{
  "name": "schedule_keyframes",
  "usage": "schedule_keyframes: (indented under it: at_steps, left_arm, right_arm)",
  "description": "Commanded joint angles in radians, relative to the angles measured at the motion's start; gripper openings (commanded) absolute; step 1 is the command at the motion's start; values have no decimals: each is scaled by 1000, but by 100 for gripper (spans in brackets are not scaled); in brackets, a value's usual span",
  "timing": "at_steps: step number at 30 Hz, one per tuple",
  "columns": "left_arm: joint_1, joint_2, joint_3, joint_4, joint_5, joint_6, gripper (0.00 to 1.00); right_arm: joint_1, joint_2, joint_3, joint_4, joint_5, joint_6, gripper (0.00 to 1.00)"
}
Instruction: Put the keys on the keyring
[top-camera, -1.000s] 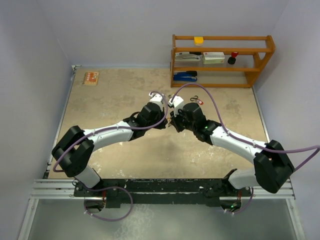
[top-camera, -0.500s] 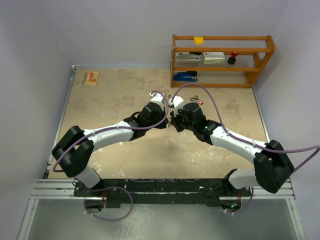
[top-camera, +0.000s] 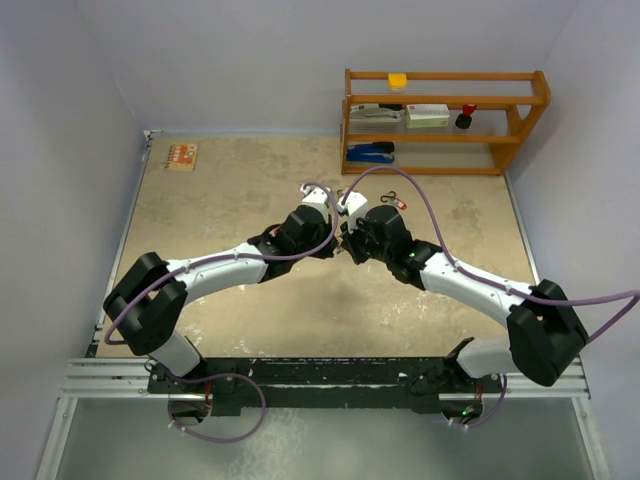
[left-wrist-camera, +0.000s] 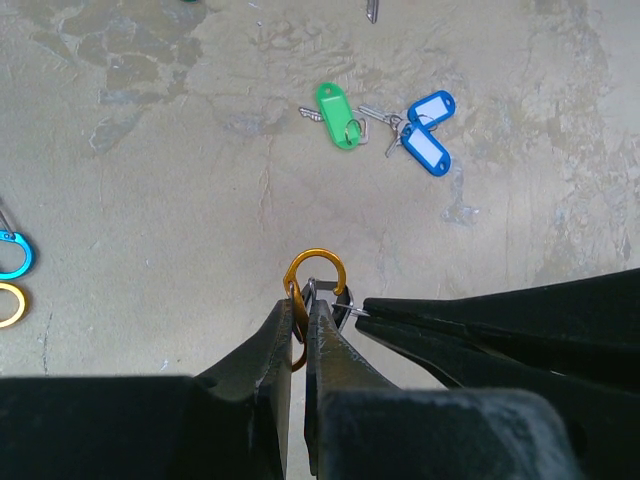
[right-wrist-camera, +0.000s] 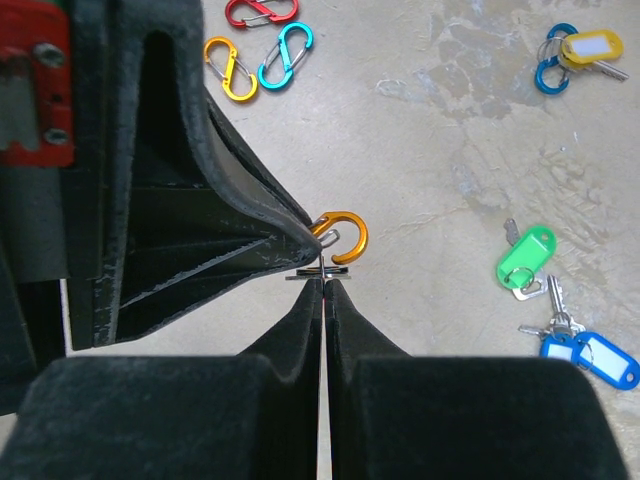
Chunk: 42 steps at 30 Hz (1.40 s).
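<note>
My left fingers (left-wrist-camera: 322, 335) pinch an orange clip (left-wrist-camera: 316, 275), low in the middle of the frame. My right fingers (right-wrist-camera: 308, 308) pinch a little silver ring (right-wrist-camera: 322, 271) touching it. Both arms (top-camera: 220, 268) bend in and meet tip to tip. Next I think the ring must slide onto the clip. The keys (left-wrist-camera: 338, 112) with green and blue tags lie farther up, on the surface (left-wrist-camera: 150, 200).

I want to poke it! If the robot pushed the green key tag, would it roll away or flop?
Probably no rolling: the green tag lies flat on the table, so it would likely slide. Lifted by the tag, its key would probably dangle, since only a small ring joins them. It looks small and plastic, so likely light.
</note>
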Motion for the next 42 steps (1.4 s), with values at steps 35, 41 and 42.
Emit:
schedule_keyframes:
  at_steps: [35,41,42]
  left_arm:
    - [-13,-72,10,-11,43,19,0]
    - [-13,-72,8,-25,44,29,26]
    - [-13,-72,7,-26,47,31,34]
  right_arm:
    - [5,-15,14,26,175,-20,0]
    - [6,-24,13,34,203,-24,0]
    - [5,-24,13,35,210,-25,0]
